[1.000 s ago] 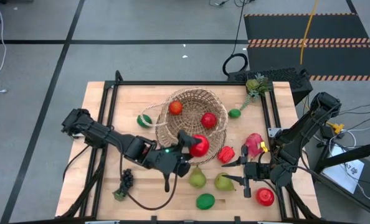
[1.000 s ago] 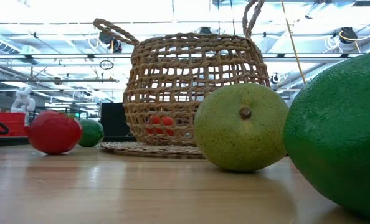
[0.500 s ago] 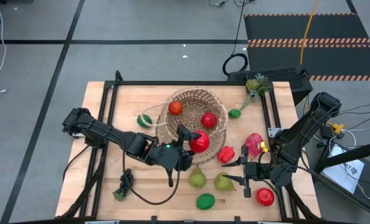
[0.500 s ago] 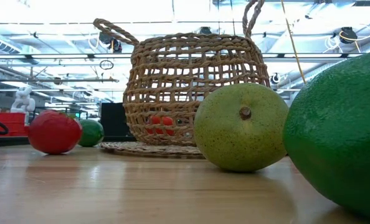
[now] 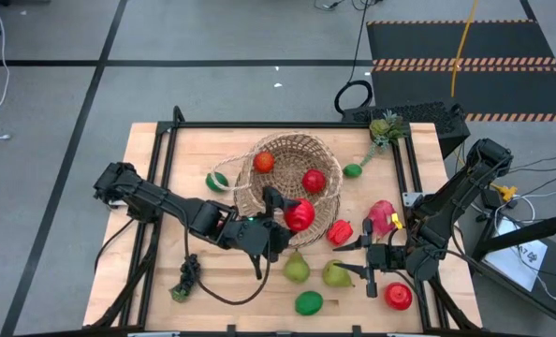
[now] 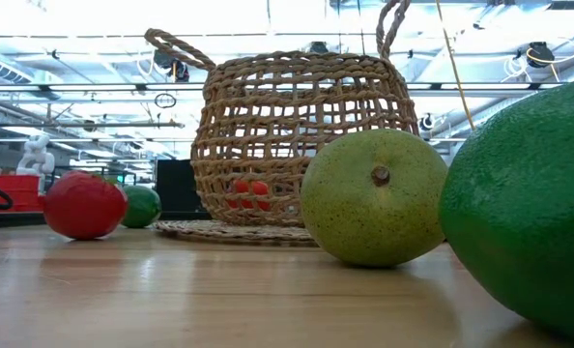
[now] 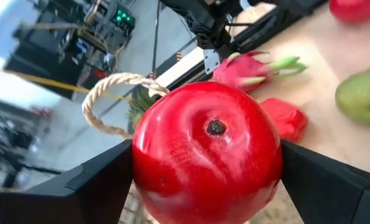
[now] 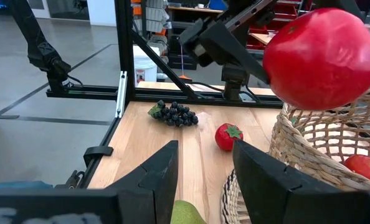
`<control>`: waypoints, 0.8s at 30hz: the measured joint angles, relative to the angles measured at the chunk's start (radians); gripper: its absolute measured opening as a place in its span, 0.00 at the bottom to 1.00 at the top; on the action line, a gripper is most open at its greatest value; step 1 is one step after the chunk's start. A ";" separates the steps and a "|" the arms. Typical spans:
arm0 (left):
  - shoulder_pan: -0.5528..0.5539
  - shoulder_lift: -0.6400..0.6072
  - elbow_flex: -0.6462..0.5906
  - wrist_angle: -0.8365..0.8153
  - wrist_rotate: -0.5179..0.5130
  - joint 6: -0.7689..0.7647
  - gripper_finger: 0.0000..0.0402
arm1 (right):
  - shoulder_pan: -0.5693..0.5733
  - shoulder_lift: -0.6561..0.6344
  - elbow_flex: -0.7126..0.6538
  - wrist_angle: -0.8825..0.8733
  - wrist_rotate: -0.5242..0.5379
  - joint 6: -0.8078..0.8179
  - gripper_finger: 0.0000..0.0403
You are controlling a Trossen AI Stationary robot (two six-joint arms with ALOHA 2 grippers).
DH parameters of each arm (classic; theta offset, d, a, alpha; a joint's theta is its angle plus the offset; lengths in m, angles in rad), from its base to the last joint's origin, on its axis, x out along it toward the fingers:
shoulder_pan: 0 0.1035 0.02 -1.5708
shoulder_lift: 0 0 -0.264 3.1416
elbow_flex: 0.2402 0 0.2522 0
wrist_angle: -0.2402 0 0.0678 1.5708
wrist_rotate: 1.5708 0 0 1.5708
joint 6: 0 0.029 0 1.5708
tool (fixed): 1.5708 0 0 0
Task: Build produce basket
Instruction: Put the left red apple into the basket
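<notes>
Since a second ago the left gripper (image 5: 292, 215) has kept its red apple (image 5: 299, 215) by the basket's rim. Left wrist view: fingers (image 7: 91, 186) pinch it. Right gripper (image 5: 358, 257) waits, empty, slightly parted.

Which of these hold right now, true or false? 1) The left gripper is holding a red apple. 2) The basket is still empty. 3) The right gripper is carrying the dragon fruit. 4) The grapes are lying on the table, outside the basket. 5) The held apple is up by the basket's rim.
1) True: the left gripper is shut on the red apple.
2) False: the basket already holds two red fruits.
3) False: the right gripper holds nothing; the dragon fruit lies on the table beside it.
4) True: the grapes lie on the table, apart from the basket.
5) True: the right wrist view shows the apple raised beside the rim.
</notes>
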 joint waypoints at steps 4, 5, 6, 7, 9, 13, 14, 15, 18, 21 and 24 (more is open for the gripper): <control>0.000 0.000 0.000 0.000 0.001 -0.170 0.91 | 0.000 0.000 0.000 0.000 0.000 0.000 0.37; 0.000 0.000 0.000 0.000 0.001 -0.214 0.91 | 0.000 0.000 0.000 0.000 0.000 0.000 0.37; 0.000 0.000 0.000 0.000 0.000 -0.257 0.91 | 0.000 0.000 0.000 0.000 0.000 0.000 0.37; 0.000 0.000 0.000 0.000 0.000 -0.300 0.91 | 0.000 0.000 0.000 0.000 0.000 0.000 0.37; 0.000 0.000 0.000 0.000 0.000 -0.379 0.91 | 0.000 0.000 0.000 0.000 0.000 0.000 0.37; 0.000 0.000 0.000 0.005 0.000 -0.557 0.91 | 0.000 0.000 0.000 0.000 0.000 0.000 0.37; 0.000 0.000 0.000 0.006 0.000 -0.597 0.91 | 0.000 0.000 0.000 0.000 0.000 -0.001 0.37; 0.000 0.000 0.000 0.006 0.000 -0.638 0.91 | 0.000 0.000 0.000 0.000 0.000 -0.001 0.37; 0.000 0.000 0.000 0.007 0.000 -0.770 0.91 | 0.000 0.000 0.000 0.000 0.000 0.000 0.37; 0.000 0.000 0.000 0.007 0.000 -0.936 0.91 | 0.000 0.000 0.000 0.000 0.000 0.001 0.37; 0.000 0.000 0.000 0.010 0.021 -1.130 0.92 | 0.000 0.000 0.000 0.000 0.000 0.001 0.37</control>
